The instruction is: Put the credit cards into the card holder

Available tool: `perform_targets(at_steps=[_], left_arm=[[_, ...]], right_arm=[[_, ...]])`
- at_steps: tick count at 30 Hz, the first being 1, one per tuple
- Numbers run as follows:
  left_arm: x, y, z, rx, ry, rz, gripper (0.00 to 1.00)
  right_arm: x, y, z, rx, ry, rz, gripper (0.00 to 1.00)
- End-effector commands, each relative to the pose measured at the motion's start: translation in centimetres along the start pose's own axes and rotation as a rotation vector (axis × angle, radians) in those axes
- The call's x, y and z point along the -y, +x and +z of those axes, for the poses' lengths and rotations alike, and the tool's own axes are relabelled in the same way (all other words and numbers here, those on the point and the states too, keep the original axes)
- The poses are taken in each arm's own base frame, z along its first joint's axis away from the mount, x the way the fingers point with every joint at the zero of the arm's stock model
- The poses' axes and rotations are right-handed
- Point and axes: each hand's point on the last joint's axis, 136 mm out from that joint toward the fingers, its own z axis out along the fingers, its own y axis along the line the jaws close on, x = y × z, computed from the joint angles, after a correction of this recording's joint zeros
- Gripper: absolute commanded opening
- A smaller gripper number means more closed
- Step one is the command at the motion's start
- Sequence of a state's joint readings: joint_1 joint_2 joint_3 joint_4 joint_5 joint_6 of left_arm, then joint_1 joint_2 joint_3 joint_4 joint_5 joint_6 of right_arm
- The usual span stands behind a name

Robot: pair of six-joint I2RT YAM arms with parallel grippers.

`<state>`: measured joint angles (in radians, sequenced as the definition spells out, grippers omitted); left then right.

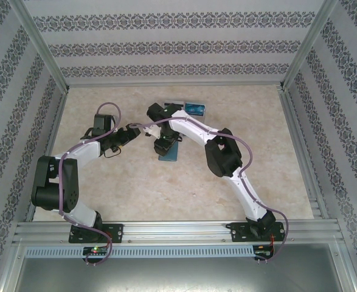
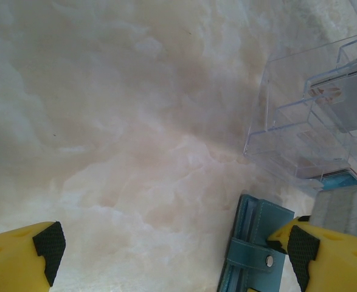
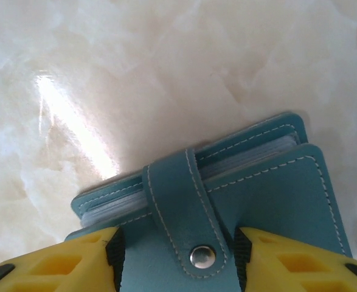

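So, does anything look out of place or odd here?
Only the card holder, under the right gripper: its strap is snapped shut, so no card can go in yet. Nothing looks spilled or damaged.

Matt stitched leather-look card holder (image 3: 275,201) (shiny metal snap (image 3: 202,255)), glossy marble-look table (image 3: 105,73)

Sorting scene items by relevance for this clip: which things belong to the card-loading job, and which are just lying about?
Job: card holder; credit cards; right end effector straddling the holder's strap.
Lying about: clear compartmented tray, with cards in it; marbled tabletop.
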<state>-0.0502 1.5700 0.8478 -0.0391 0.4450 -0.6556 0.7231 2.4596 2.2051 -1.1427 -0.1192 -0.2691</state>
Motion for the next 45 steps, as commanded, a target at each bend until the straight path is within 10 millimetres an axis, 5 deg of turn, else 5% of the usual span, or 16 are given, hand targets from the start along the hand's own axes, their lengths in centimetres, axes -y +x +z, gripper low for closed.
perform_targets(at_steps=[1,7,13,21,26,35,45], left_arm=[[0.6,-0.8,-0.9,0.018,0.015,0.008,0.96],[0.6,-0.8,-0.9,0.018,0.018,0.008,0.96],[1.0,-0.9,-1.2,0.023,0.029,0.013,0.96],[2.5,-1.2,-1.5,0.012,0.093,0.035,0.96],[4.4,-0.8,-1.1,-0.032,0.195,0.06,0.91],[6.5,0.8,-0.7,-0.085,0.331,0.112,0.84],[9.2,3.2,0.0,-0.174,0.45,0.175,0.72]], right_arm=[[-0.3,1.8,1.4,-0.081,-0.017,-0.003,0.5],[-0.5,2.9,2.4,-0.118,-0.031,0.015,0.27],[0.3,2.3,1.0,-0.052,-0.007,0.078,0.06],[0.2,0.1,-6.3,0.142,-0.075,0.204,0.1],[0.7,1.4,-9.4,0.116,0.013,0.202,0.11],[0.8,2.6,-10.9,0.084,-0.004,0.248,0.12],[-0.4,1.6,-12.4,0.12,-0.054,0.238,0.15]])
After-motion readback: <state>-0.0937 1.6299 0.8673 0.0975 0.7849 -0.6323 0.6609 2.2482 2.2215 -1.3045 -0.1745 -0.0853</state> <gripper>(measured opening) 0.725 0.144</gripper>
